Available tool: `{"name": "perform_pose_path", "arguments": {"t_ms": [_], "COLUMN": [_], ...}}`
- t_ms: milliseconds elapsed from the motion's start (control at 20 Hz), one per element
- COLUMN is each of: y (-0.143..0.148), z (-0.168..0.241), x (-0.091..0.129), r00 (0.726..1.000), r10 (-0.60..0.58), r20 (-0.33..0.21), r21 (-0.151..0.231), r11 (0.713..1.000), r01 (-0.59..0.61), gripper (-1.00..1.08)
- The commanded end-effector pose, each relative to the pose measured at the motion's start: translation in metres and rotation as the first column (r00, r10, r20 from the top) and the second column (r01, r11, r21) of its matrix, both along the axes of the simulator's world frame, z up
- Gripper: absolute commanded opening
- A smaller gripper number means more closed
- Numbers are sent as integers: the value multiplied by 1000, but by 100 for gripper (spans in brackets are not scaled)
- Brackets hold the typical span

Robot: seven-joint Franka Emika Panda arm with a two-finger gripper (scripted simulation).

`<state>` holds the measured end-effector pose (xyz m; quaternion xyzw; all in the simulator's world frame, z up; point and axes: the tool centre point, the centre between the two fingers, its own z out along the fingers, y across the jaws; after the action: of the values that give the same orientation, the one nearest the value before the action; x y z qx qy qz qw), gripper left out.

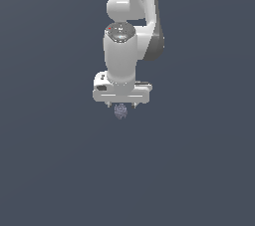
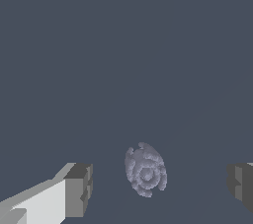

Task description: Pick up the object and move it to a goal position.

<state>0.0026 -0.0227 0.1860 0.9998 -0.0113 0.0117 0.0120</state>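
My gripper (image 2: 158,188) was spread wide, both dark pads (image 2: 79,188) showing in the wrist view with a clear gap on each side of the object (image 2: 146,169). Nothing was held. The object, a small bumpy grey-lavender lump, sat between the two pads, touching neither. It looked slightly nearer one pad than the other, not badly off centre.

In the exterior view the gripper (image 1: 121,104) hung straight down over the object (image 1: 120,111), which peeked out just below the white hand, between the short fingertips. It was much narrower than the hand. I could not tell from either view whether the lump rested on the dark floor (image 1: 50,170) or how far down the fingertips reached around it; the ground was plain and gave no shadow to read.

Further back, the white arm (image 1: 130,1) rose up and out of the exterior view's top edge.

Progress, as I judged it: approach and alignment done, the object bracketed. Grasp not made, lift not made, transport not started. No goal marker was visible in either view, so I could not say where the object had to go. Next would likely be closing on the lump, maybe after a little more descent. Being bumpy and roundish, it could roll or squirt out if pinched off centre.
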Motion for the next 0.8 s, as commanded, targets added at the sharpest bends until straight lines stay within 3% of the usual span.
{"name": "perform_pose_path", "arguments": {"t_ms": [0, 750], "y": [0, -18], "z": [0, 10], "x": [0, 2], "r00": [1000, 1000], "r10": [0, 27], "r20": [0, 6], "r21": [0, -20], "r11": [1000, 999], "r01": [0, -26], "gripper": [100, 100]}}
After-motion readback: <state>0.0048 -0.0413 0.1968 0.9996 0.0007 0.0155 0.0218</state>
